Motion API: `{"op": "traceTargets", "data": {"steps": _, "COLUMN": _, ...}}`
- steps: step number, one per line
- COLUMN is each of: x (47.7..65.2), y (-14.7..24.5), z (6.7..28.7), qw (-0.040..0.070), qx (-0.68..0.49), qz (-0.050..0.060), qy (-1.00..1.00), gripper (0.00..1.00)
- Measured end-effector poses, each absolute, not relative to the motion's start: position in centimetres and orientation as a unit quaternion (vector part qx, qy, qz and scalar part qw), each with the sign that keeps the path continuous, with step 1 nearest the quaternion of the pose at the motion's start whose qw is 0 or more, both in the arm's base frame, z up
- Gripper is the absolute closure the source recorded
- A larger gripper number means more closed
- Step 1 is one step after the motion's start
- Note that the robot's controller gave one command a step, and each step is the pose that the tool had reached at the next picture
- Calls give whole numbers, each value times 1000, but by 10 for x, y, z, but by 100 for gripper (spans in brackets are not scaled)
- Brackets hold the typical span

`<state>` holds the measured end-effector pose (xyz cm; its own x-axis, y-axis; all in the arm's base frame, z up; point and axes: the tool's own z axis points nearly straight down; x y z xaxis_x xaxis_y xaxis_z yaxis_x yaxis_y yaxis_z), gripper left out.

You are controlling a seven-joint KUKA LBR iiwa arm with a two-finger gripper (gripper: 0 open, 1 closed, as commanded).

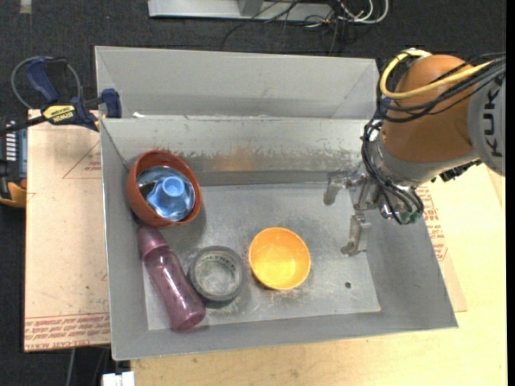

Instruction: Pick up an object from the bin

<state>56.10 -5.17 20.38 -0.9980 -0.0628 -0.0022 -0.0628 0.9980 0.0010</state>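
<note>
The claw (342, 215) is hanging low inside the grey metal bin (241, 139), over the right part of its floor, and the arm, with its orange cover (422, 107) and a loop of yellow cable (401, 61), is reaching in across the bin's right edge. The claw is standing wide apart: one finger is pointing toward the far wall and the other finger (352, 236) is pointing toward the near edge. Nothing is sitting between them, so it is gripping nothing, and only bare floor is lying beneath it. The nearest thing to it is a round yellow-orange bowl (279, 257), which is sitting upright near the middle of the near edge, just to the left of the lower finger and apart from it. Just beside that bowl, on its left, a grey ring-shaped thing (196, 278), perhaps a roll of tape or a shallow round tin, is lying flat. A dull pink bottle (169, 284) is lying on its side toward the near left corner, running along the left wall and touching or nearly touching the grey ring. Farther up the left wall a reddish-brown bowl (137, 198) is resting tilted against the side, and a small blue cup (170, 191) is sitting inside it. All four of these are lying well apart from the claw's upper finger.
</note>
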Motion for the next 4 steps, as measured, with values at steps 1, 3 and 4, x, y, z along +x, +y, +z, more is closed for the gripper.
{"op": "traceTargets", "data": {"steps": 1, "x": 597, "y": 22, "z": 149, "qw": 7, "qx": -190, "qz": 1, "qy": 982, "gripper": 0}}
{"op": "traceTargets", "data": {"steps": 3, "x": 541, "y": 43, "z": 102, "qw": 7, "qx": -239, "qz": 1, "qy": 971, "gripper": 0}}
{"op": "traceTargets", "data": {"steps": 4, "x": 531, "y": 45, "z": 108, "qw": 6, "qx": -215, "qz": 1, "qy": 977, "gripper": 0}}
